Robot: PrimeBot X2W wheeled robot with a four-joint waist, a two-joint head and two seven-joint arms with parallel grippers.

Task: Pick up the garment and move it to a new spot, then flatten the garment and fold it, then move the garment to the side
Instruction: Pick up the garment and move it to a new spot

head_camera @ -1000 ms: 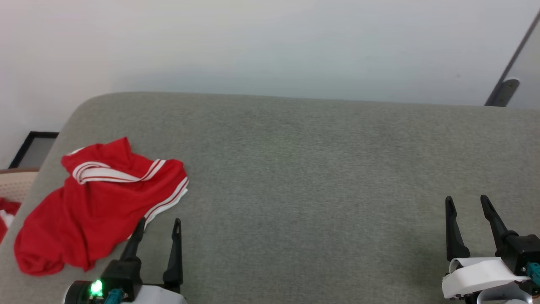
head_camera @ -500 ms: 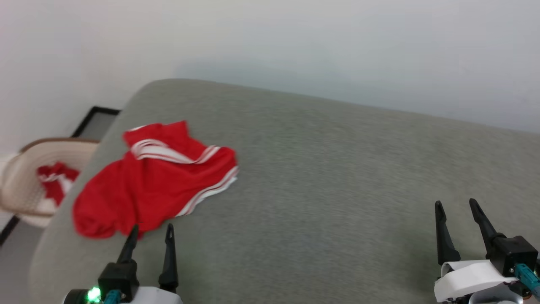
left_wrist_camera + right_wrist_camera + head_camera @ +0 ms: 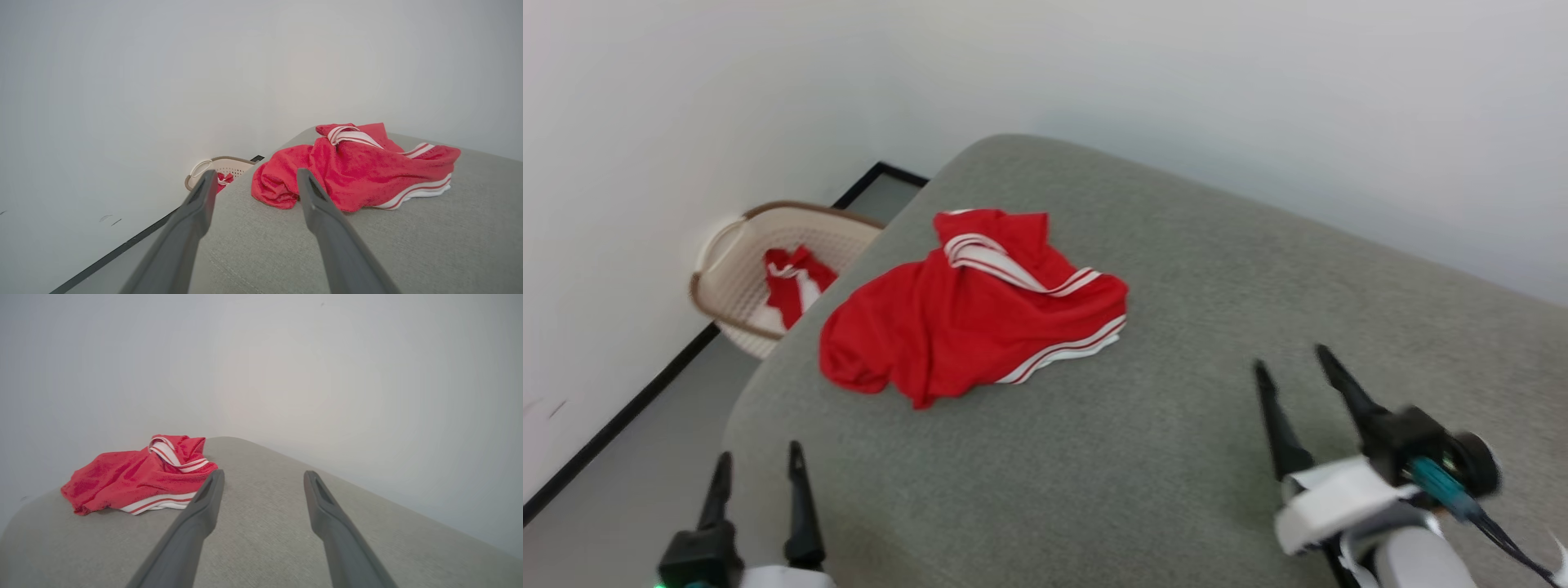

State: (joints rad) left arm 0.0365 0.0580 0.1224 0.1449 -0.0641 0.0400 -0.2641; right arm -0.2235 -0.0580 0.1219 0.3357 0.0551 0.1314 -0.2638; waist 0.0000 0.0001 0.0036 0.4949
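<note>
Work surface: grey fabric-covered counter (image 3: 1176, 457) with a rounded corner and soft edges. Behind and to the left: plain white wall (image 3: 1094, 73), evenly lit, with a few small scuff marks. Floor (image 3: 629, 498): smooth grey, bordered by a black baseboard (image 3: 621, 417). A beige perforated basket (image 3: 737, 282) with a brown rim stands on the floor beside the counter corner, against the wall, and contains a small red-and-white cloth (image 3: 788, 286).

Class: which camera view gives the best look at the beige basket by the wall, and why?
The head view: the basket shows from above, with its rim, perforated wall and the red-and-white cloth inside. The left wrist view shows it small and far, partly behind a finger of the left gripper.
</note>
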